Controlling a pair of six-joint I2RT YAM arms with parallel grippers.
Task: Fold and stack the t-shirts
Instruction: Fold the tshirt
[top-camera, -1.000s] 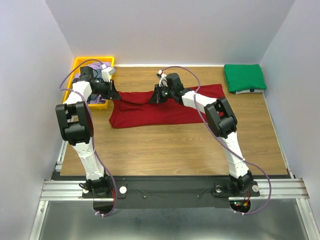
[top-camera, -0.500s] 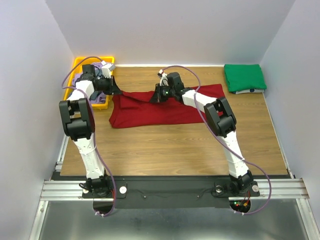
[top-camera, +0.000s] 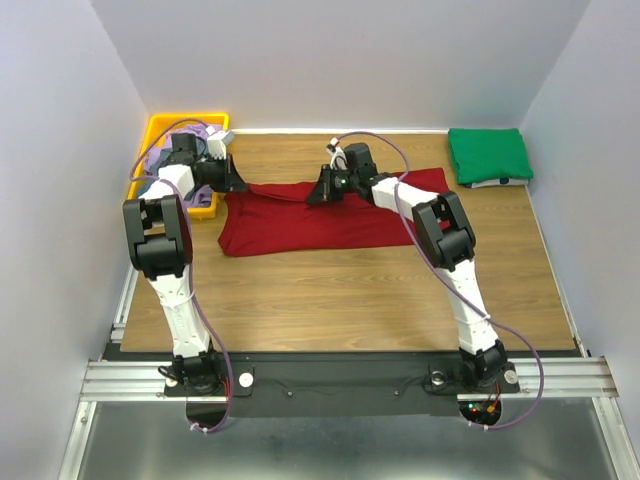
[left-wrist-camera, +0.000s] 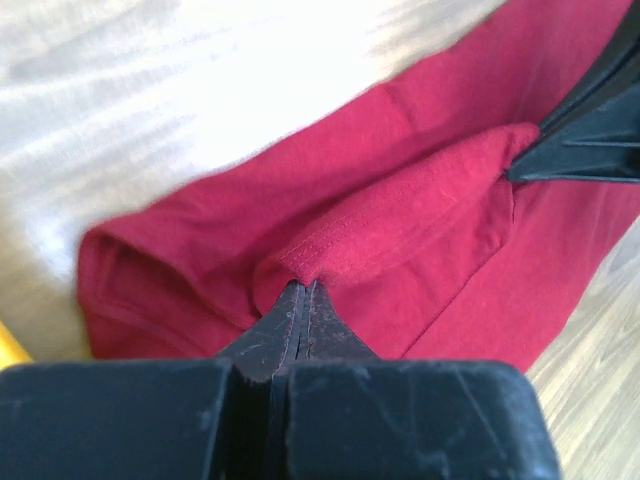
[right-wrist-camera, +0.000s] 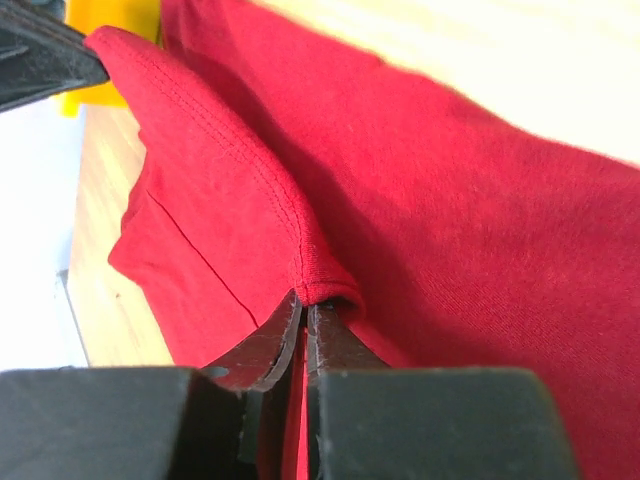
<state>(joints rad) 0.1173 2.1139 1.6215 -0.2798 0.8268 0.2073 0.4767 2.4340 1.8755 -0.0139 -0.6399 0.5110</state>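
A wooden counter (top-camera: 330, 290) between pale walls carries the dark red t-shirt (top-camera: 330, 225), spread across its far middle. The left gripper (top-camera: 238, 187) and right gripper (top-camera: 318, 192) each have jaws clamped on the edge of its folded-over top layer. A fold looks under way; next, I'd say, both should lay that edge down and let go. A folded green t-shirt (top-camera: 488, 154) lies far right.

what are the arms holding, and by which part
The dark red t-shirt, by the stitched edge of its folded-over top layer: left end effector near the left corner, right end effector farther along it.
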